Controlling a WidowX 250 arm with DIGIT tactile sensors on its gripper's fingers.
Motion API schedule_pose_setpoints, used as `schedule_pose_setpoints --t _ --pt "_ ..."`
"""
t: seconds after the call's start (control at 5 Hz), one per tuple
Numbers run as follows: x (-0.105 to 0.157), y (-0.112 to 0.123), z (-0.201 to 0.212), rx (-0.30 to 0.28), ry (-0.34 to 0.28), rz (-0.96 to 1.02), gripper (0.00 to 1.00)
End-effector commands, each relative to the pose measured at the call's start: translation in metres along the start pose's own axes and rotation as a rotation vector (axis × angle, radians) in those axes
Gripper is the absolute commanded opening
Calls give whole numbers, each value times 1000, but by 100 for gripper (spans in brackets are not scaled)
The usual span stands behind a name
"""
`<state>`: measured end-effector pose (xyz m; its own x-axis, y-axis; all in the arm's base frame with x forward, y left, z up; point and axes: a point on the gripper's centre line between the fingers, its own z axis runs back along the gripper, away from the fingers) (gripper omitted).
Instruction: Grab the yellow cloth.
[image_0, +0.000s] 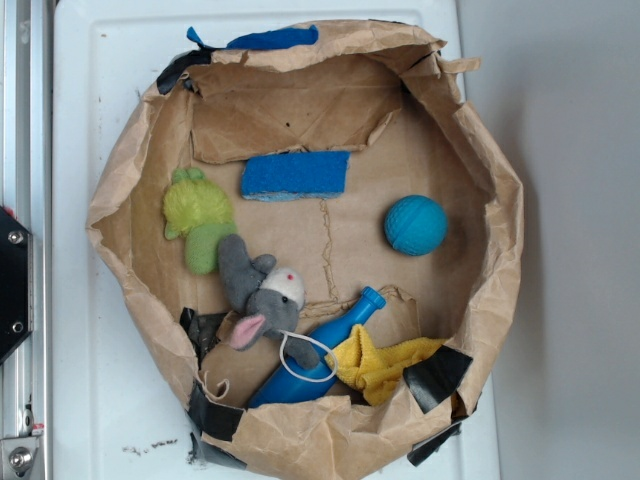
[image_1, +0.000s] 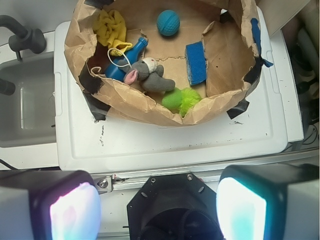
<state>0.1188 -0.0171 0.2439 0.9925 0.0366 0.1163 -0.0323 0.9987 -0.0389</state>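
The yellow cloth (image_0: 385, 365) lies crumpled inside the brown paper bag basin, against its near wall, beside the neck end of a blue bottle (image_0: 320, 352). In the wrist view the yellow cloth (image_1: 111, 27) shows at the far upper left of the basin. My gripper (image_1: 157, 202) hangs high above and well outside the bag, over the black robot base. Its two fingers (image_1: 75, 210) stand wide apart with nothing between them. The exterior view does not show the gripper.
The paper bag rim (image_1: 140, 105) rings a grey plush mouse (image_1: 150, 75), a lime-green plush (image_1: 182, 100), a blue sponge (image_1: 196, 62) and a blue ball (image_1: 168, 22). The bag sits on a white board (image_1: 175, 145). In the wrist view a sink (image_1: 25, 100) lies to the left.
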Motion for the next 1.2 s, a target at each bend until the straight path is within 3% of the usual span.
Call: schedule_pose_setpoints --t 0.0,0.2,0.6,0.8,1.0 --pt "0 0 0 0 0 0 100" --pt "49 -4 -9 26 -8 81 100" --pt "49 -1 -19 33 -34 45 100" --pt "54 -12 -38 -84 -101 -196 100" --pt "59 -18 -46 -90 -137 -450 100"
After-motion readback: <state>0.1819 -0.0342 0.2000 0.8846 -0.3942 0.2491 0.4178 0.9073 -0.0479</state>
